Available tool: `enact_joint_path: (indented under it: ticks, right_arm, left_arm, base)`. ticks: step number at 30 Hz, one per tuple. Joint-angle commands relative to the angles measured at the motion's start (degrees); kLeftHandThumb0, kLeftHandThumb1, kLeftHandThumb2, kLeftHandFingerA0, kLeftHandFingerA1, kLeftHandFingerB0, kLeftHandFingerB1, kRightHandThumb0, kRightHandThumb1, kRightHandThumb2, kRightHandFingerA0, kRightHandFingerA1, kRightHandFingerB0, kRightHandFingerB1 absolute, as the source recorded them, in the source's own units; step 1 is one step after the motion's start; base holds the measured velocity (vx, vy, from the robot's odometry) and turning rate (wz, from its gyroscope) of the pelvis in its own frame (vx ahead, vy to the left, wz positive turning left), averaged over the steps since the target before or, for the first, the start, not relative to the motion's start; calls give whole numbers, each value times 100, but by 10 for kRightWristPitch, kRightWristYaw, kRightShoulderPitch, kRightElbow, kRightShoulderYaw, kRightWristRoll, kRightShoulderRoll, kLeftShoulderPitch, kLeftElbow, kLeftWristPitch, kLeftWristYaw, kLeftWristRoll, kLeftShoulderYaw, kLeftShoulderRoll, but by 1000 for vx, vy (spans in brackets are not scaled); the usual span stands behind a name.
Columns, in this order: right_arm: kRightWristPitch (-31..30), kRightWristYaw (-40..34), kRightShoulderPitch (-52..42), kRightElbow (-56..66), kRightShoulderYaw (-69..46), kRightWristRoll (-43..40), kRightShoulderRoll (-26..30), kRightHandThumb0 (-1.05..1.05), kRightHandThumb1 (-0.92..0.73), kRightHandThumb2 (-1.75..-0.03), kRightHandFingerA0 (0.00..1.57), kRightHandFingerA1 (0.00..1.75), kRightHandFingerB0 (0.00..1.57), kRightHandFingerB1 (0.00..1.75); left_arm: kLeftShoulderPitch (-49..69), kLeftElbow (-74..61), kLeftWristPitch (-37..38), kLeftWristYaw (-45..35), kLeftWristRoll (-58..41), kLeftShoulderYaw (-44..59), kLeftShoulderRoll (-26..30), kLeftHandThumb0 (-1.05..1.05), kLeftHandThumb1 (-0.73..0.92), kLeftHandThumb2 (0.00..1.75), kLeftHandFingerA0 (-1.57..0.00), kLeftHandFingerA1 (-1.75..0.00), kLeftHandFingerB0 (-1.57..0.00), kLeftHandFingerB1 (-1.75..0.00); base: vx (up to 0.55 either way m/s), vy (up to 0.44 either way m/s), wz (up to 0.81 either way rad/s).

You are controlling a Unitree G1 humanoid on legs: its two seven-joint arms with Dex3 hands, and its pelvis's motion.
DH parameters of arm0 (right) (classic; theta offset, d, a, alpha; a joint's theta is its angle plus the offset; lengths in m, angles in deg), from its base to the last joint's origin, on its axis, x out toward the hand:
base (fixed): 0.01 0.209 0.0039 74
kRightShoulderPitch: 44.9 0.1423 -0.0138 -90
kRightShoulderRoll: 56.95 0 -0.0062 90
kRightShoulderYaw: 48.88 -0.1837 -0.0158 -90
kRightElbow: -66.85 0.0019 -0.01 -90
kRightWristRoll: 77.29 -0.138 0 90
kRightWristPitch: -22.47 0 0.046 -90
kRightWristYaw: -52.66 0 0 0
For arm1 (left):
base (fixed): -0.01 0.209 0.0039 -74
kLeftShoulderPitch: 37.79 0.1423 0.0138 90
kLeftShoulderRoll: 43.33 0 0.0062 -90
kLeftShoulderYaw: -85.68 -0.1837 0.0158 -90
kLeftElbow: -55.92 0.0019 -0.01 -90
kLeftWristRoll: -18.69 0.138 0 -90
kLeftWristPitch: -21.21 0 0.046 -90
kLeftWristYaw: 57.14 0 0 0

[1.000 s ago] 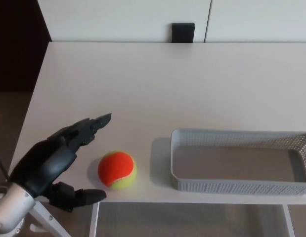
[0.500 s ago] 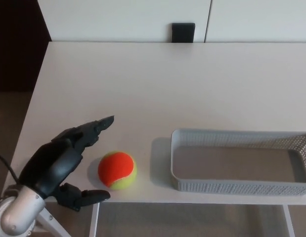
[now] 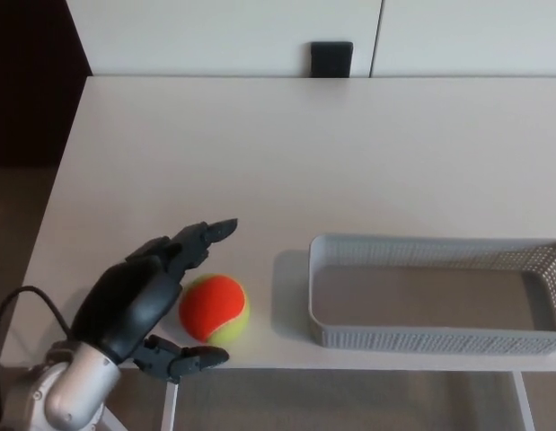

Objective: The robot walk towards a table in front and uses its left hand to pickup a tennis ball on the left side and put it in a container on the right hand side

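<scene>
One hand shows, the robot's black left hand (image 3: 147, 301), at the lower left of the frame on its silver wrist. It has moved right and slightly down since half a second ago. Its fingers are spread apart and grasp nothing. The two thick fingers (image 3: 210, 232) reach past the upper left of the orange and yellow-green tennis ball (image 3: 215, 307). The thumb (image 3: 192, 357) juts out below the ball, over the table's near edge. Earlier the fingertips reached only just past the ball's left side, and now the ball sits in the gap between fingers and thumb. The palm is right against the ball's left side, but whether it touches cannot be told.

The ball itself lies where it lay before, on the white rectangular table (image 3: 286, 153) near its front edge, in the lower left-centre of the frame. The grey perforated plastic basket (image 3: 435, 339) stands to the ball's right, apart from it and unmoved (its right end runs to the frame's edge).

A thin black cable (image 3: 17, 305) loops at the far lower left, showing more of itself than before. A small black block (image 3: 331, 59) sits at the upper centre, behind the table's far edge. The right hand is out of view.
</scene>
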Motion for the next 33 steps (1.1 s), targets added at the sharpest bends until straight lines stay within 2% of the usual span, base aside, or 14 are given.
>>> enact_joint_path:
  ticks: [1, 15, 17, 18, 19, 20, 21, 22, 23, 25, 27, 28, 29, 33]
  right_arm:
    - [1, 0, -6, 0, 0, -2, 8, -23, -63, -58, 56, 63, 40, 45]
    - [-4, -2, 0, 6, -1, -4, 4, -22, -63, -58, 56, 64, 40, 45]
    - [-4, -4, 1, 5, -1, -3, 4, -22, -62, -58, 56, 64, 40, 45]
    - [-7, -4, 2, 7, -2, -4, 3, -22, -62, -58, 56, 63, 41, 45]
    - [-8, -4, 2, 7, -2, -5, 3, -22, -62, -58, 56, 63, 41, 45]
    - [-7, -3, 3, 7, -2, -5, 3, -23, -63, -58, 55, 63, 40, 45]
    - [-5, -3, 3, 7, -1, -4, 3, -23, -63, -58, 56, 62, 40, 45]
    - [-4, -5, 1, 8, 0, -1, 2, -23, -63, -58, 56, 62, 40, 45]
    - [-5, -5, 1, 10, 0, -2, 3, -22, -63, -58, 55, 62, 40, 45]
    - [-7, -5, 0, 12, 0, -3, 3, -22, -63, -58, 55, 62, 40, 45]
    - [-8, 0, 8, 11, -3, -6, 2, -22, -64, -58, 55, 64, 40, 46]
    - [-6, 2, 10, 10, -4, -8, 1, -22, -64, -58, 55, 64, 40, 46]
    - [-6, -1, 10, 10, -2, -5, 2, -24, -64, -58, 57, 63, 41, 46]
    - [-13, -2, 14, 7, -2, -5, 1, -24, -64, -58, 55, 62, 40, 46]
  left_arm:
    - [7, 8, -15, 14, 19, -8, 2, -49, 34, 61, -17, -39, -11, -33]
    - [-6, 24, -13, 26, 29, -17, 2, -49, 34, 64, -25, -46, -11, -34]
    - [-9, 22, -27, 23, 37, -19, 3, -43, 48, 55, -39, -44, -18, -28]
    - [-11, 19, -37, 18, 44, -22, 6, -50, 45, 74, -43, -54, -13, -38]
    - [-13, 18, -41, 16, 47, -24, 8, -50, 45, 74, -43, -54, -13, -38]
    - [-16, 21, -43, 11, 49, -25, 11, -34, 85, 67, -87, -63, -34, -33]
    - [-22, 19, -61, -6, 54, -28, 16, -34, 89, 66, -107, -81, -55, -39]
    - [-21, 11, -80, -19, 57, -29, 17, -34, 89, 66, -107, -81, -55, -39]
    - [-21, 8, -87, -19, 60, -30, 17, -32, 84, 68, -111, -102, -66, -44]
    - [-20, 3, -93, -15, 62, -32, 17, -32, 84, 68, -111, -102, -66, -44]
    - [-25, 3, -97, -8, 67, -32, 17, -22, 70, 78, -102, -120, -81, -63]
    - [-26, 2, -101, -9, 68, -33, 16, -22, 70, 78, -102, -120, -81, -63]
    - [-26, 0, -104, -12, 67, -32, 17, -22, 67, 83, -95, -126, -77, -87]
    - [-20, 1, -102, -6, 59, -30, 14, -24, 68, 90, -91, -132, -73, -98]
  base:
    - [0, 0, 0]
    - [0, 0, 0]
    - [0, 0, 0]
    - [0, 0, 0]
    - [0, 0, 0]
    - [0, 0, 0]
    - [0, 0, 0]
    - [0, 0, 0]
    - [0, 0, 0]
    - [0, 0, 0]
    - [0, 0, 0]
    - [0, 0, 0]
    - [0, 0, 0]
    - [0, 0, 0]
